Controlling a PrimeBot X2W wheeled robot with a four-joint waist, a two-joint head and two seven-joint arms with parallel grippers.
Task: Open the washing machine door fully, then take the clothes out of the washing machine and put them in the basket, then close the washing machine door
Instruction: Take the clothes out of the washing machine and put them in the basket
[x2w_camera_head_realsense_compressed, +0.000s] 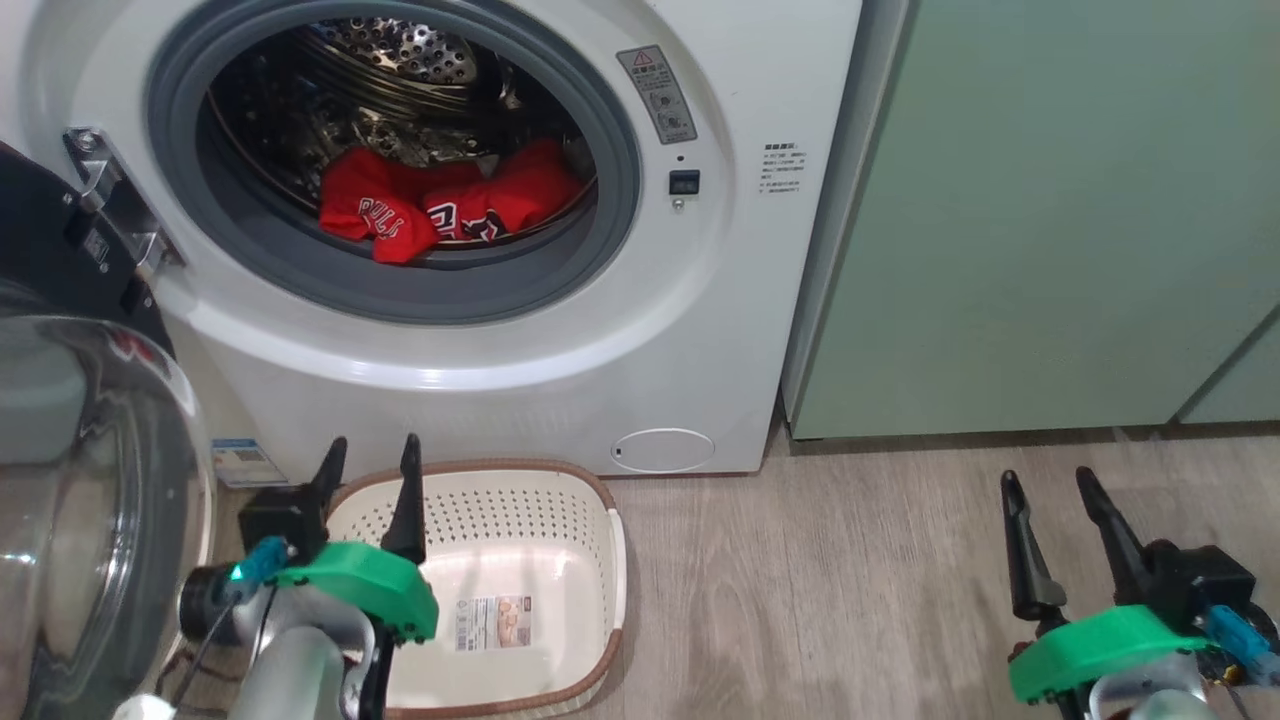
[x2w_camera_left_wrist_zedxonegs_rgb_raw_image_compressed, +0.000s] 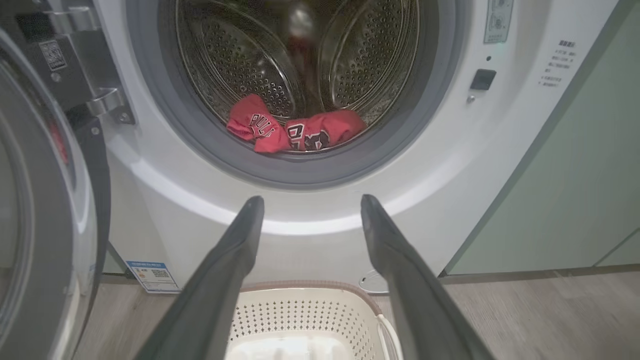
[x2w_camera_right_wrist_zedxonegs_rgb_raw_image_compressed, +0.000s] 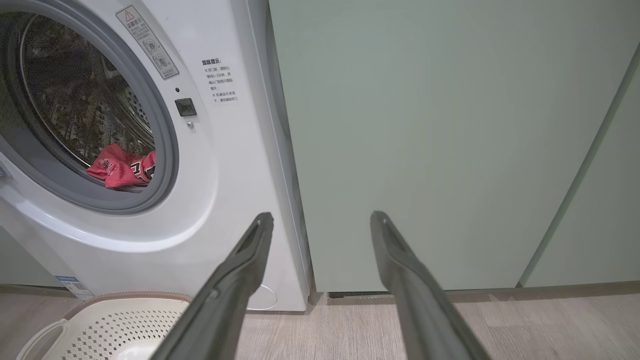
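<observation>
While the left pincer (x2w_camera_head_realsense_compressed: 374, 443) and right pincer (x2w_camera_head_realsense_compressed: 1047, 478) stand wide and empty, the door (x2w_camera_head_realsense_compressed: 90, 480) hangs open at left.
The basket (x2w_camera_head_realsense_compressed: 610, 530) sits on the floor below the left pincer, before the washing machine (x2w_camera_head_realsense_compressed: 600, 350); red clothes (x2w_camera_head_realsense_compressed: 450, 205) lie in its drum.

Jaws: two long, dark, tapered fingers (x2w_camera_head_realsense_compressed: 408, 500) are carried on each arm. A bright green plastic collar (x2w_camera_head_realsense_compressed: 365, 585) is fitted behind each, with a black block (x2w_camera_head_realsense_compressed: 280, 515) alongside. A teal plug (x2w_camera_head_realsense_compressed: 258, 562) is noted. The forearm (x2w_camera_head_realsense_compressed: 290, 670) is finished in pale silver.
</observation>
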